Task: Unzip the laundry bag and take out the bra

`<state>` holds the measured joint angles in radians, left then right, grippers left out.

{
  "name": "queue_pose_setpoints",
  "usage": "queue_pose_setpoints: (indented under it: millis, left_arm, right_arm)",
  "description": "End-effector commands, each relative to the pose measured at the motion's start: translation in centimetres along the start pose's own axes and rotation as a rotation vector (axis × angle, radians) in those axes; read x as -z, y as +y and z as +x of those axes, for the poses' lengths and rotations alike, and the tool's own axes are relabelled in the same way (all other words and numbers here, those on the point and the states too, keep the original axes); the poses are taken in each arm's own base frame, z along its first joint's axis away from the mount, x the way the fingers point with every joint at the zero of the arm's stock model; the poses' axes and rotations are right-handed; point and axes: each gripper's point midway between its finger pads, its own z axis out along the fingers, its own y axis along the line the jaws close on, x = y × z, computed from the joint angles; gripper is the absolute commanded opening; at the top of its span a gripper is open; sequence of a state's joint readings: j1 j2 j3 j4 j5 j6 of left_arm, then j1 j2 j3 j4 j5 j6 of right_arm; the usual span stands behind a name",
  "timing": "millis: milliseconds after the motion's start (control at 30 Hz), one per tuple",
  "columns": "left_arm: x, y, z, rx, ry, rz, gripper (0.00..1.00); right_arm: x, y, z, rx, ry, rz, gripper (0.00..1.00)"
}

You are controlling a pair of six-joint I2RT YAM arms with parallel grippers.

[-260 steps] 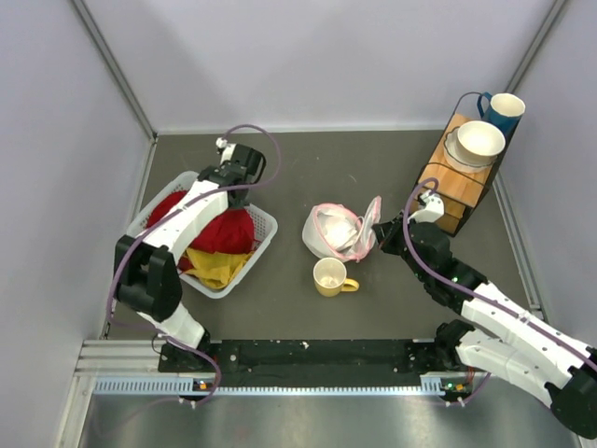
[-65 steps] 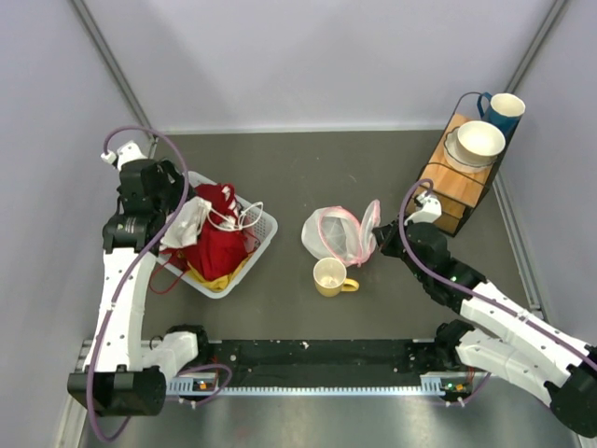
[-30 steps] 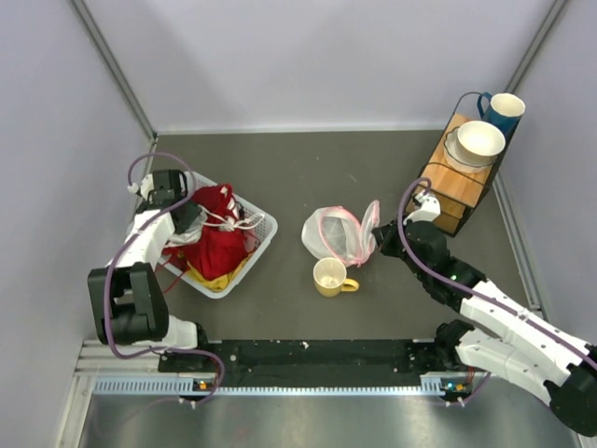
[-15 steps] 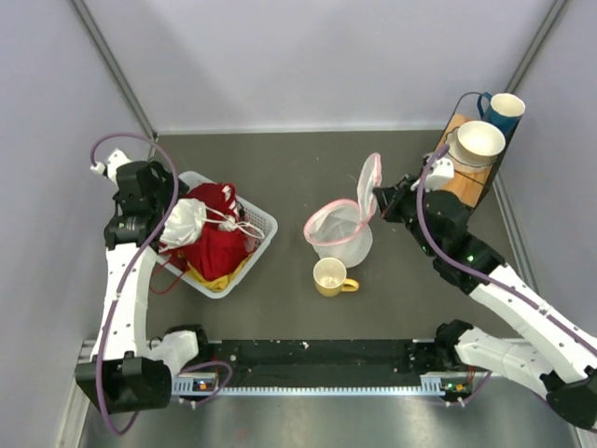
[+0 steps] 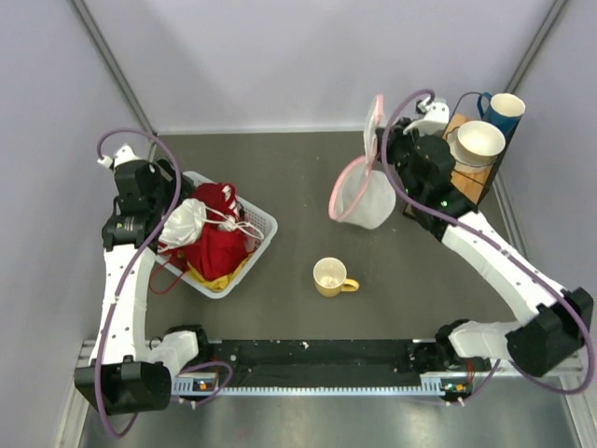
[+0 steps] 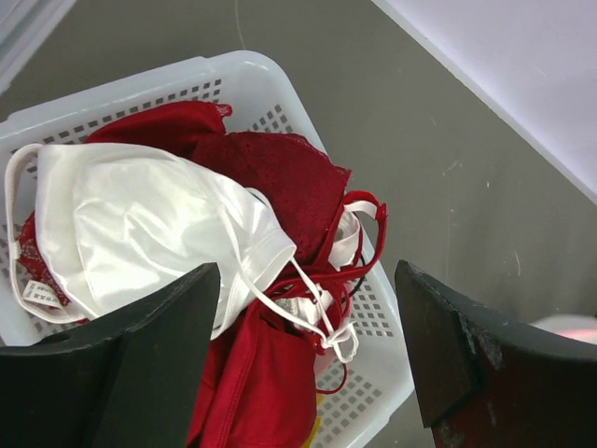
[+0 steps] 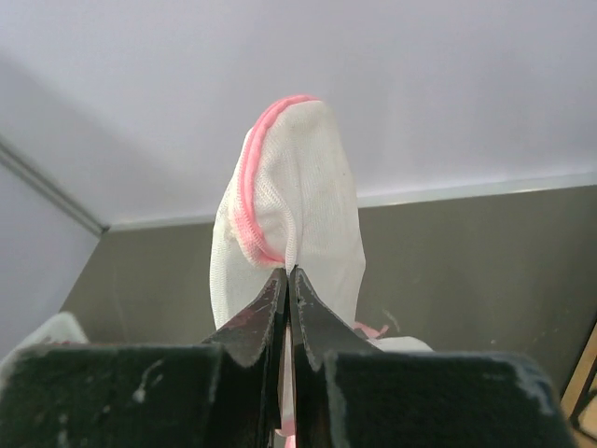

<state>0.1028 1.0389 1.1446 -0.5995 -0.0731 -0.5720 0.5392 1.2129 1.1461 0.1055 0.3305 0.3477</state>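
Two arms of mine reach over the dark grey table (image 5: 308, 177). At its 9 o'clock side sits the basket (image 5: 266, 229), white slatted plastic, heaped with red clothes (image 5: 219, 245). My left gripper (image 6: 308, 280) hangs above that heap with its fingers spread wide, clamping nothing and touching nothing.

At 1 o'clock from the mug (image 5: 328, 275), my right gripper (image 7: 287, 280) has its jaws pressed together on a fold of the bag (image 5: 364, 201), pinching the mesh just under the pink trim. The bag dangles from that pinch as a limp pouch of translucent white mesh. Its pink-edged mouth gapes and a flap stands up toward 12 o'clock. I cannot tell whether its bottom touches the table.

The bra (image 6: 140, 224) lies in the basket on top of the red clothes, well apart from the bag. In my left wrist view it sits below the open fingers, toward 9 o'clock of the gap. Its cups are smooth, white and rounded, with thin white straps trailing toward 5 o'clock across the red cloth.

The mug is yellow and upright, handle toward 3 o'clock.
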Motion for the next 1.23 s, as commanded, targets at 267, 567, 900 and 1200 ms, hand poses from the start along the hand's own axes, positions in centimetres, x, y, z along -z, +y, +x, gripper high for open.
queue_pose_setpoints:
  millis: [267, 567, 900, 1200]
  left_arm:
    - [2.4, -4.5, -1.1, -0.075, 0.042, 0.209, 0.85]
    - [4.0, -6.7, -1.1, -0.093, 0.044, 0.346, 0.85]
    - [3.7, -7.0, 0.2, -0.074, 0.083, 0.38, 0.85]
    - [3.8, -6.8, 0.0, -0.076, 0.077, 0.369, 0.85]
  right_arm:
    - [-2.8, -1.7, -2.5, 0.031, 0.093, 0.081, 0.99]
    - [2.2, -3.9, 0.9, 0.11, 0.333, 0.143, 0.99]
    - [5.0, -5.9, 2.6, 0.133, 0.371, 0.188, 0.99]
    - [4.9, -6.1, 2.5, 0.139, 0.368, 0.199, 0.99]
